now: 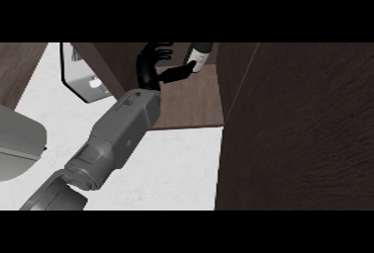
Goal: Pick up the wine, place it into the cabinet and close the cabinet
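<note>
The wine bottle [200, 53], dark with a pale label, is tilted, its top leaning to the right, over the open cabinet's wooden shelf [191, 101]. My left forearm reaches up from the lower left into the cabinet. My left hand [156, 63] is just left of the bottle. Its fingers [159, 49] are relaxed and stand a little apart from the glass, while the thumb tip touches the label. The cabinet door [296, 128] hangs wide open on the right. My right hand does not show.
A white counter [179, 163] lies below the cabinet. A grey rounded appliance [16, 143] sits at the left edge. A pale grey flat object [84, 76] shows left of the cabinet's side wall. The open door fills the right half.
</note>
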`<state>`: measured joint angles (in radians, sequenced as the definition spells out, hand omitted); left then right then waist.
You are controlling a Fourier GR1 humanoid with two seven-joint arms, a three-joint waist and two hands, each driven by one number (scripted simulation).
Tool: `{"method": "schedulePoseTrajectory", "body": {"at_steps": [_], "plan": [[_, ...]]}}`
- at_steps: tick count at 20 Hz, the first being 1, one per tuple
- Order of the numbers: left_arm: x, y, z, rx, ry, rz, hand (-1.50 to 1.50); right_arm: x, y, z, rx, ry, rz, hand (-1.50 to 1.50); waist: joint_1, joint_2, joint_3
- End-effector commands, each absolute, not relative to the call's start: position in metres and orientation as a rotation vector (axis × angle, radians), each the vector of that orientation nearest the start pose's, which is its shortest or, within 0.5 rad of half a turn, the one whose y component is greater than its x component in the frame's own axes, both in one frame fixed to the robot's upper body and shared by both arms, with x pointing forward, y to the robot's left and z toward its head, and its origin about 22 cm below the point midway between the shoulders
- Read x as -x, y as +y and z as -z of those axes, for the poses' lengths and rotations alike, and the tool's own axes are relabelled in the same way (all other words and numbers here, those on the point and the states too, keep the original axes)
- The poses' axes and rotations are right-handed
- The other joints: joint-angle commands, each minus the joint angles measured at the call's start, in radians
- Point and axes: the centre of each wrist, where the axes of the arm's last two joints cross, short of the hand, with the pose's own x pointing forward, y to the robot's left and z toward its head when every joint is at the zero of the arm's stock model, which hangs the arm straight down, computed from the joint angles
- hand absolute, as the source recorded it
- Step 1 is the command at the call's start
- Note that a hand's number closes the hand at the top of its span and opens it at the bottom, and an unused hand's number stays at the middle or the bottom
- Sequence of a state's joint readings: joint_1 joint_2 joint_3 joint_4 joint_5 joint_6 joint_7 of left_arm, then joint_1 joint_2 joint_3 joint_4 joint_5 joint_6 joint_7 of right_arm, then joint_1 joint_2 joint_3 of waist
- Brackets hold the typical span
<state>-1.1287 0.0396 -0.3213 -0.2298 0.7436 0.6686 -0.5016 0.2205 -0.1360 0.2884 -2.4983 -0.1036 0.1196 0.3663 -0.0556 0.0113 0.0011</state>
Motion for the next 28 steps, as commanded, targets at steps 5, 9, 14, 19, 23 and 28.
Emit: {"method": "schedulePoseTrajectory", "body": {"at_steps": [5,9,14,19,23,28], "plan": [[-0.441,0.14,-0.042,-0.484,-1.61,-0.145,-1.5,-0.1,-0.207,-0.185,-0.412,-1.916,-0.329,-1.5,-0.015,0.008,-0.001],[-0.436,0.133,-0.031,-0.514,-1.589,-0.138,-1.5,-0.086,-0.21,-0.197,-0.407,-1.914,-0.343,-1.5,-0.013,0.003,-0.002],[-0.445,0.147,-0.047,-0.491,-1.618,-0.147,-1.5,-0.097,-0.21,-0.185,-0.411,-1.926,-0.336,-1.5,-0.02,0.009,-0.001],[-0.439,0.138,-0.036,-0.427,-1.687,-0.098,-1.5,-0.095,-0.209,-0.189,-0.408,-1.92,-0.332,-1.5,-0.011,0.009,-0.002],[-0.443,0.14,-0.047,-0.33,-1.745,-0.067,-1.5,-0.098,-0.213,-0.188,-0.397,-1.934,-0.326,-1.5,-0.002,0.006,-0.002],[-0.43,0.097,-0.037,-0.189,-1.796,-0.086,-1.5,-0.089,-0.217,-0.194,-0.381,-1.933,-0.319,-1.5,0.022,-0.009,-0.001]]}}
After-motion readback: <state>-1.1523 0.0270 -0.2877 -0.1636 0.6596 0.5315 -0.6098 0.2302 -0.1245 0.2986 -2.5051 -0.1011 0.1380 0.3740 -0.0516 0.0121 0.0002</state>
